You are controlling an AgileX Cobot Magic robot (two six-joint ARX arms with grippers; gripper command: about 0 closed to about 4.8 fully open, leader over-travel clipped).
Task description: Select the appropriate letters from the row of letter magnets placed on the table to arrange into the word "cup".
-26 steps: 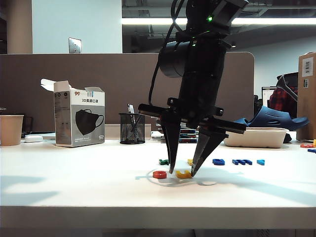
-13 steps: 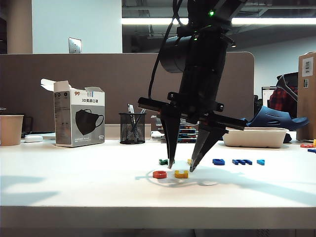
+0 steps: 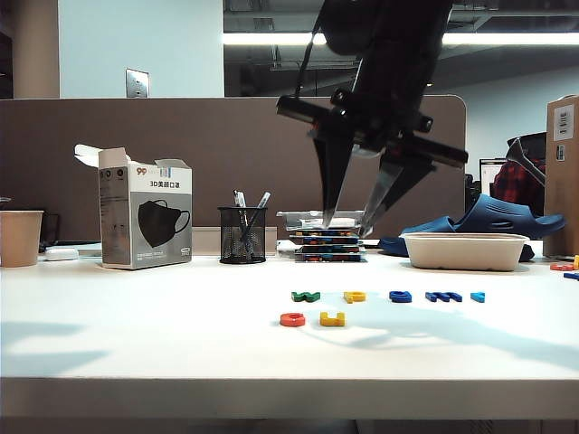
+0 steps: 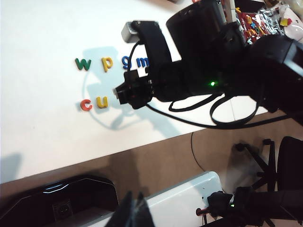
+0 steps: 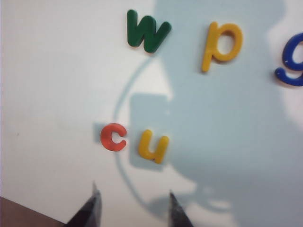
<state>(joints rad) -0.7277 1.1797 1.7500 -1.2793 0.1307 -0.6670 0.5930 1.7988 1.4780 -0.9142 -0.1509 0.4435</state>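
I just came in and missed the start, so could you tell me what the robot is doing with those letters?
It is spelling "cup" on the table. The red c and yellow u already lie side by side in front of the row. The yellow p is still in the row, between the green w and the blue letters. The right gripper hangs open and empty, well above the table. The left gripper is off the table's edge, holding nothing visible; it is shut.

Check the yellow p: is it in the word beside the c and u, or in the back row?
In the back row. The yellow p lies between the green w and a blue letter, apart from the c and u.
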